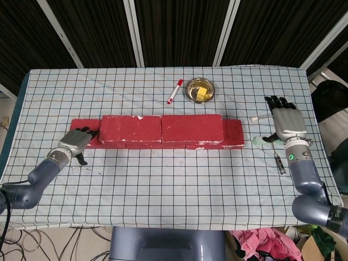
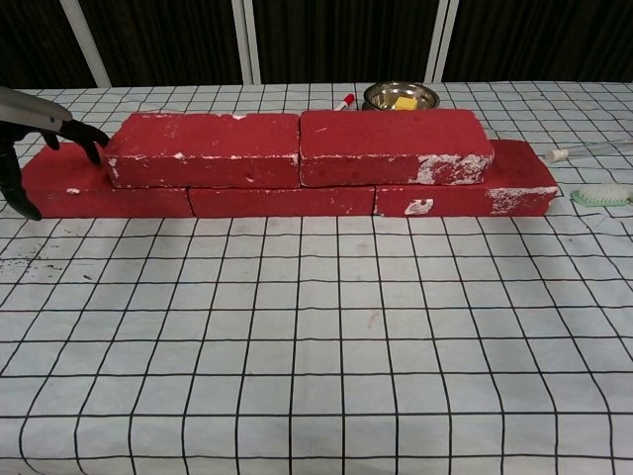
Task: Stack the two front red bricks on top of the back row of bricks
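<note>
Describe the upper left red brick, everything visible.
The upper left red brick is a long rectangular block, red with white scuffs along its edges and looking rough like painted masonry. It lies flat on the lower row of bricks, bridging a joint, its right end butted against the upper right brick. The left hand sits by its left end; contact cannot be confirmed.
</note>
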Action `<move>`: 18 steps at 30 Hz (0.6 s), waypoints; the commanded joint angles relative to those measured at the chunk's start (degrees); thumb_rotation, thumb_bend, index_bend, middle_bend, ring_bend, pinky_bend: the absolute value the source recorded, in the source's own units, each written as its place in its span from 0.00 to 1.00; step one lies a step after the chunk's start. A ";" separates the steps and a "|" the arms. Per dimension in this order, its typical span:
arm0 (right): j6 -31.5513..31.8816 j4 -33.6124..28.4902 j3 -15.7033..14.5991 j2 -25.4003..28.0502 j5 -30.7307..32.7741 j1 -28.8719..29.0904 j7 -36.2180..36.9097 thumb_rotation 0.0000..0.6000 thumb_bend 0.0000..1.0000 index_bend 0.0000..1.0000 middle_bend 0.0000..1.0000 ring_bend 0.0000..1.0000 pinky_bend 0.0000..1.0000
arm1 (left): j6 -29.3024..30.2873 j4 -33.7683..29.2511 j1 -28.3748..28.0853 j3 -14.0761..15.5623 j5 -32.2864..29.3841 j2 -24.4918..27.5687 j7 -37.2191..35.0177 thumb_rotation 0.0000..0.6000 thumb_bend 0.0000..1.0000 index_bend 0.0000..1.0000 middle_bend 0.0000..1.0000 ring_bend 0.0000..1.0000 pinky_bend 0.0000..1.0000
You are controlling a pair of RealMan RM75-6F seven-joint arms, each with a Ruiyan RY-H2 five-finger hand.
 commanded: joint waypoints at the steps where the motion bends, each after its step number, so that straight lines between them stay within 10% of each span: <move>1: -0.04 -0.16 0.18 0.16 -0.24 -0.24 0.09 1.00 0.00 0.04 0.02 0.00 0.12 | 0.43 -0.46 -0.21 0.19 -0.40 0.16 0.38 1.00 0.10 0.04 0.12 0.02 0.13; 18: 3.60 -2.87 0.29 3.83 -6.21 -5.71 3.66 1.00 0.00 0.04 0.03 0.00 0.12 | 14.61 -16.03 2.32 2.25 -0.99 10.86 3.09 1.00 0.10 0.06 0.13 0.02 0.11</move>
